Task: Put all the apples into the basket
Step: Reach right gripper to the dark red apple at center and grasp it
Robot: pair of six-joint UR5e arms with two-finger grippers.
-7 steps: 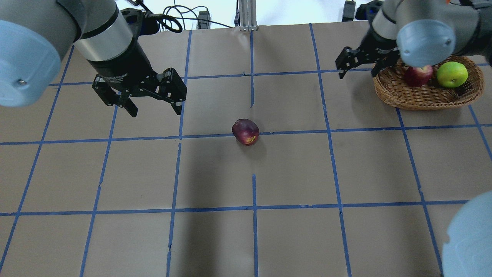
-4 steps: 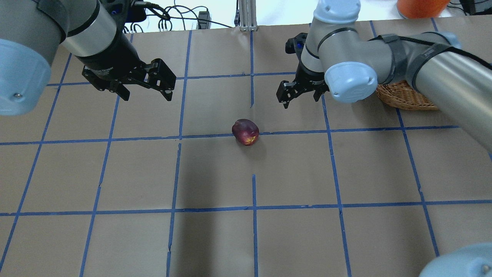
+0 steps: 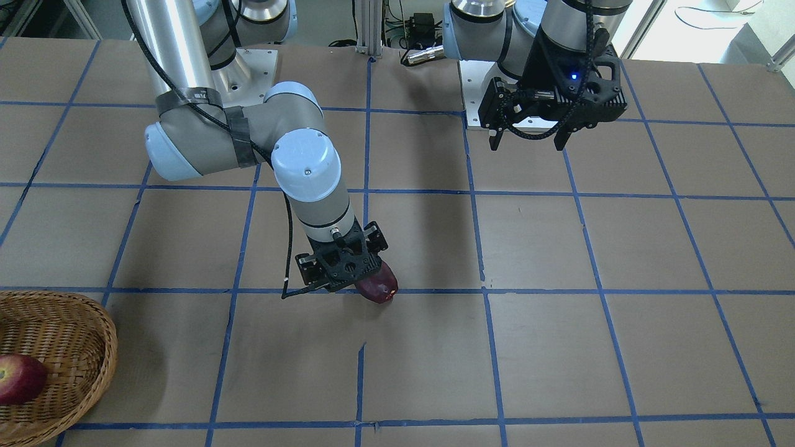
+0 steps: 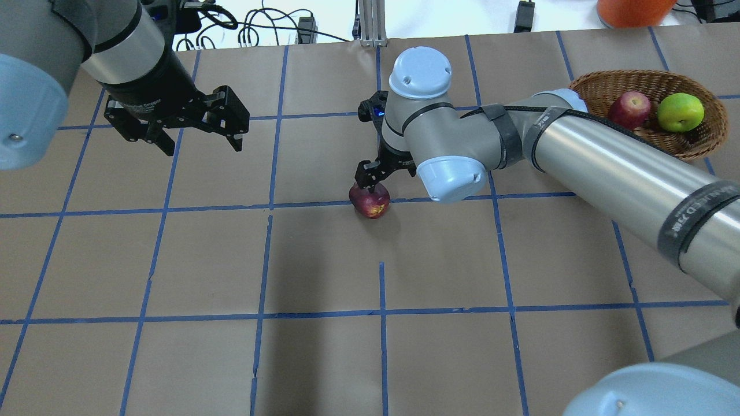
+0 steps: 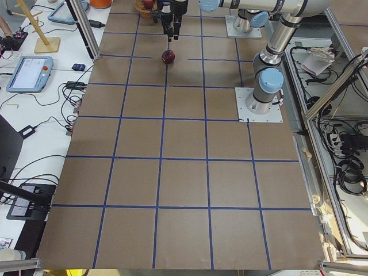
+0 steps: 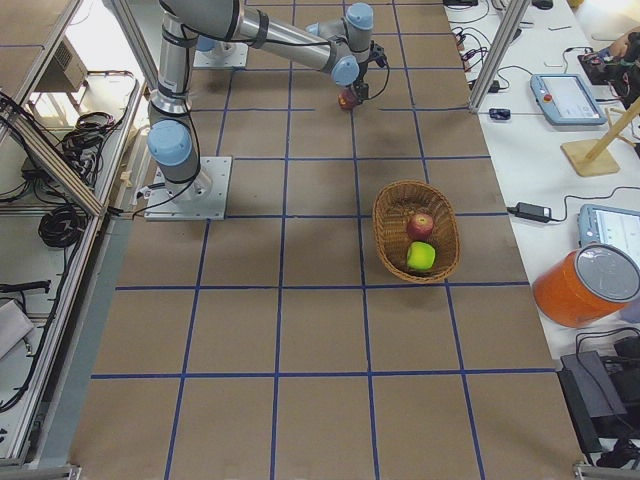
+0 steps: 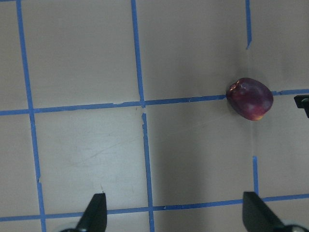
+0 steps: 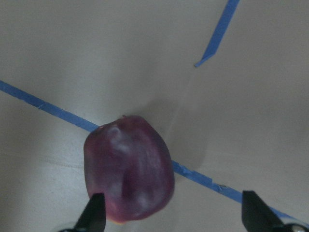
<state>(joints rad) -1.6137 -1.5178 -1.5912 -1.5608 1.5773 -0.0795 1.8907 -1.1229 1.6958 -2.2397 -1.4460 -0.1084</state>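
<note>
Noting brown-papered counter [image 4: 324, 364], blue tape grid [image 4: 318, 316], orange tub [image 6: 585, 285] alongside; right fingers [image 8: 94, 215] spread over maroon apple [image 4: 369, 201]; left fingers [image 7: 94, 217] spread.

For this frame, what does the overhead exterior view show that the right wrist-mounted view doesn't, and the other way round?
Only the overhead: the basket holding the red apple and the green apple, and the left gripper hanging open, away from the fruit. Only the right wrist view: the right gripper open, its tips wide apart, with the maroon apple off-centre, close to one tip. Both: the maroon apple lying on the table across a blue tape line.
</note>
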